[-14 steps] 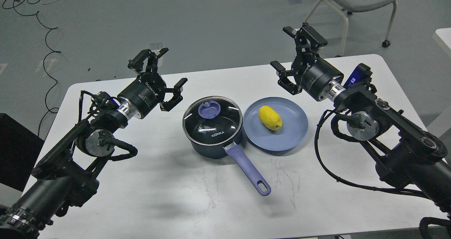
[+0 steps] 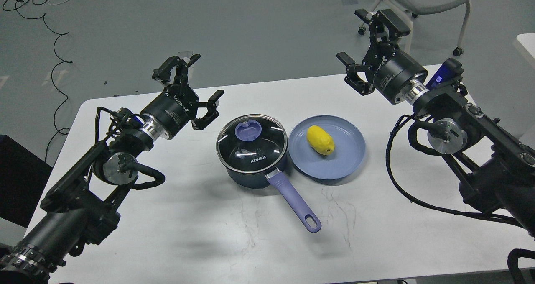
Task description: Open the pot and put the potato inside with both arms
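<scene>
While both grippers hang spread and empty, the pot (image 2: 252,156), lid (image 2: 252,143) on, sits just right of the left gripper (image 2: 196,85); the potato (image 2: 320,140) lies on the plate (image 2: 347,158), below-left of the raised right gripper (image 2: 368,41).

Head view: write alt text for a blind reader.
A lidded blue pot sits on a white table beside a blue plate holding a yellow potato. The open left gripper and right gripper hover on either side, empty.
</scene>
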Robot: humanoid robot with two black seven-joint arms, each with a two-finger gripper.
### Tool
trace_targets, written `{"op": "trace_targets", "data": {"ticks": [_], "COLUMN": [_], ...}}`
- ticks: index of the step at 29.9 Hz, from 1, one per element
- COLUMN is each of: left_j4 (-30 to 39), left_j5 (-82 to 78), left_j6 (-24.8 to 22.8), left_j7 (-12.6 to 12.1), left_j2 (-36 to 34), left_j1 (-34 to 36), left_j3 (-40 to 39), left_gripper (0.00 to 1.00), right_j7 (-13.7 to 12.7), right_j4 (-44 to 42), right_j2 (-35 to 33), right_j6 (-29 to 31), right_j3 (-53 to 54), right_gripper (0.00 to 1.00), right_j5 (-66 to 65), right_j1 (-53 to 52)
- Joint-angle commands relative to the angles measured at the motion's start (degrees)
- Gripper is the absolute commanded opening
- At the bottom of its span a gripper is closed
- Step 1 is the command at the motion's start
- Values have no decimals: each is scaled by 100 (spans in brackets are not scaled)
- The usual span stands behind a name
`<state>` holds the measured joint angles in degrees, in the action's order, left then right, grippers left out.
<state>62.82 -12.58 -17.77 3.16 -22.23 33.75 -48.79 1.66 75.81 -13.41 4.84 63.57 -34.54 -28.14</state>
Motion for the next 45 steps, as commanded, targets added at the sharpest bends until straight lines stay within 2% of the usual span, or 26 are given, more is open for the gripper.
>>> {"op": "trace_targets", "data": {"ticks": [1, 27, 28, 31, 33, 36, 45], "left_j4": [-15, 29, 29, 37, 37, 37, 46], "left_j5": [1, -78, -87, -96, -104, -96, -96], "left_j6": [10, 28, 28, 124, 168, 195, 168], "left_j7": [-9, 35, 79, 456, 580, 615, 659], "left_j2": [-9, -97, -97, -97, -97, -97, -80], "left_j1": [-35, -70, -70, -70, -70, -70, -149], "left_j3": [-34, -51, -51, -34, -34, -16, -51], "left_gripper": [98, 98, 98, 98, 98, 98, 98], "right_j7": [1, 1, 1, -8, -52, -140, -149], "right_j4": [-5, -5, -5, -5, -5, -5, -5], "right_j2": [14, 23, 23, 23, 23, 23, 93], "right_j6": [0, 0, 0, 8, 17, 26, 17], "right_j3": [-3, 6, 6, 6, 15, 59, 155], "right_gripper": [100, 100, 100, 100, 100, 100, 100], "right_j5": [-9, -9, -9, -9, -9, 0, 0], "right_j1": [10, 37, 37, 37, 45, 63, 107]}}
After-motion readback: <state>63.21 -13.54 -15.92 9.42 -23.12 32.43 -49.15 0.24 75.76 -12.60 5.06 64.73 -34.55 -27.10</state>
